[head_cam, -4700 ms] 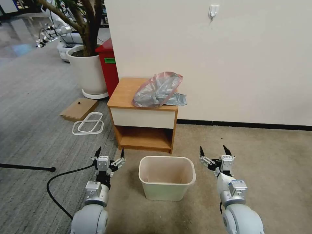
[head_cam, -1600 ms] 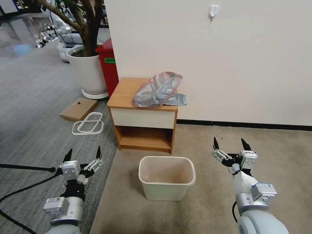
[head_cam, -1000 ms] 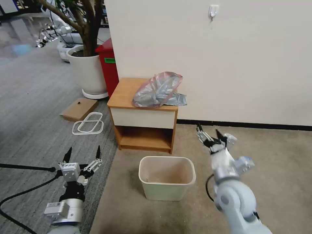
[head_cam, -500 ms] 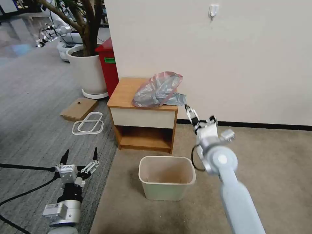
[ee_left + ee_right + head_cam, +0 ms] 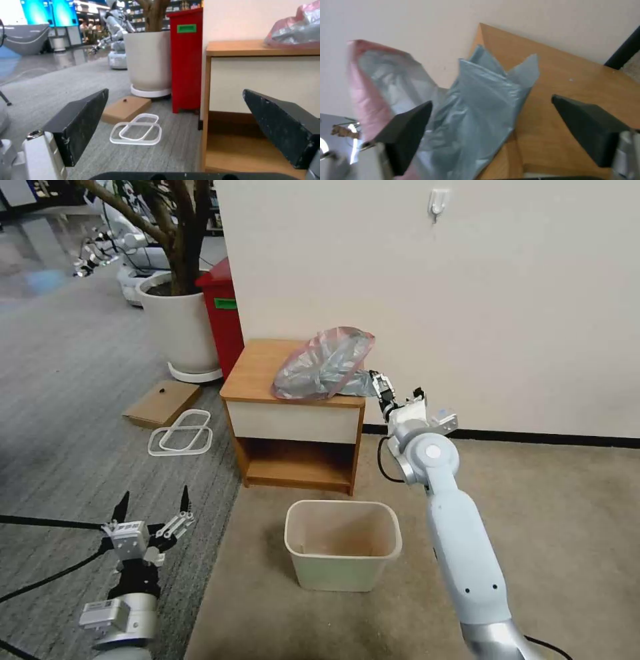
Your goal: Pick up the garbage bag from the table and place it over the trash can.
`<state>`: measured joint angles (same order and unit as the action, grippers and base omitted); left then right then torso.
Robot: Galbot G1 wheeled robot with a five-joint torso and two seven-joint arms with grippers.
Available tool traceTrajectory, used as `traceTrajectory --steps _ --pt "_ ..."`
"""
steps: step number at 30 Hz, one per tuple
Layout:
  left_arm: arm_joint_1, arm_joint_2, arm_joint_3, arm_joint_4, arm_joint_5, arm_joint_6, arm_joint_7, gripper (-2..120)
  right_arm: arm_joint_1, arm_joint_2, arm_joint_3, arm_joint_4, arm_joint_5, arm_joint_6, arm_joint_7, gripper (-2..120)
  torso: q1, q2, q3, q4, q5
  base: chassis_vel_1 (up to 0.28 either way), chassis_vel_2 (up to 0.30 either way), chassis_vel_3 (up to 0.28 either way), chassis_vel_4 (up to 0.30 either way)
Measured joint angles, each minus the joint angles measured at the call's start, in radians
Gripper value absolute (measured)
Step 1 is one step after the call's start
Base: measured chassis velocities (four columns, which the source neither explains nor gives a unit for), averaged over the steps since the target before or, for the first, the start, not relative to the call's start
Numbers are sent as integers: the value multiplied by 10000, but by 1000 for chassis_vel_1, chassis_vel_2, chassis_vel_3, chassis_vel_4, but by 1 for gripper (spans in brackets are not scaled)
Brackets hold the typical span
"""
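The bag [image 5: 325, 365] lies crumpled on the right half of the table [image 5: 257, 370], against the wall, its grey tail hanging over the right edge. The right gripper [image 5: 393, 392], fingers spread, is at that tail, with the plastic between its open fingers [image 5: 405, 133] but not pinched. The bin [image 5: 343, 545] stands on the carpet, nearer than the table. The left gripper [image 5: 152, 513] hovers low at near left, fingers apart.

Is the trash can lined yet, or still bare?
Still bare. The trash can stands open and empty on the carpet; the garbage bag lies crumpled on the table, right gripper open beside it.
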<state>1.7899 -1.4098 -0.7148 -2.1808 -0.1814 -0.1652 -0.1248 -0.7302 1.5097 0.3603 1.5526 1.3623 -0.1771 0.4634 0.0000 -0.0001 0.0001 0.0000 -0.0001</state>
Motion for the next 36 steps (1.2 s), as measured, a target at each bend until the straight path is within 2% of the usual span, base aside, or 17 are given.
traceTrajectory --steps 4,5,6,7,10,11,15,16,20,21,25,29,36 --pt "-49 -44 13 69 38 -1 -3 100 136 10 -26 -316 -41 42 -121 78 0 0 0 -1 0 0 0 0 0" --pt "-52 -46 13 74 41 -1 -3 100 148 14 -28 -335 -45 47 -124 78 0 1 0 -1 1 0 0 0 0" --pt "-58 -48 12 86 52 -1 -4 100 222 38 -30 -456 -64 76 -151 70 0 1 0 0 1 0 0 0 0" --pt "-58 -48 12 86 52 -1 -4 100 222 38 -30 -456 -64 76 -151 70 0 1 0 0 1 0 0 0 0" --pt "-55 -43 -6 130 80 -9 -8 100 411 107 -31 -767 -115 158 -213 56 0 0 0 -1 1 0 0 0 0" --pt "-55 -43 -6 130 80 -9 -8 100 411 107 -31 -767 -115 158 -213 56 0 0 0 -1 1 0 0 0 0" --pt "-55 -30 -25 212 122 -34 -16 100 565 221 13 -914 -174 236 -260 36 0 0 0 0 0 0 0 0 0" --pt "-55 -30 -25 212 122 -34 -16 100 565 221 13 -914 -174 236 -260 36 0 0 0 0 0 0 0 0 0" --pt "-79 -28 -27 302 176 -62 -21 100 577 256 25 -914 -223 260 -264 19 0 0 -1 0 1 0 0 0 0" --pt "-79 -28 -27 302 176 -62 -21 100 577 256 25 -914 -223 260 -264 19 0 0 -1 0 1 0 0 0 0" --pt "-86 -50 -5 412 244 -161 -23 100 460 245 0 -845 -338 280 -318 0 0 0 -1 0 1 0 0 0 0" --pt "-96 -59 9 456 273 -196 -24 100 385 216 -15 -761 -363 281 -330 0 0 1 -1 0 1 0 0 0 0" --pt "-172 -101 98 634 351 -264 -25 100 -398 -190 -178 423 -378 218 -327 0 0 0 -1 0 1 0 0 0 0"
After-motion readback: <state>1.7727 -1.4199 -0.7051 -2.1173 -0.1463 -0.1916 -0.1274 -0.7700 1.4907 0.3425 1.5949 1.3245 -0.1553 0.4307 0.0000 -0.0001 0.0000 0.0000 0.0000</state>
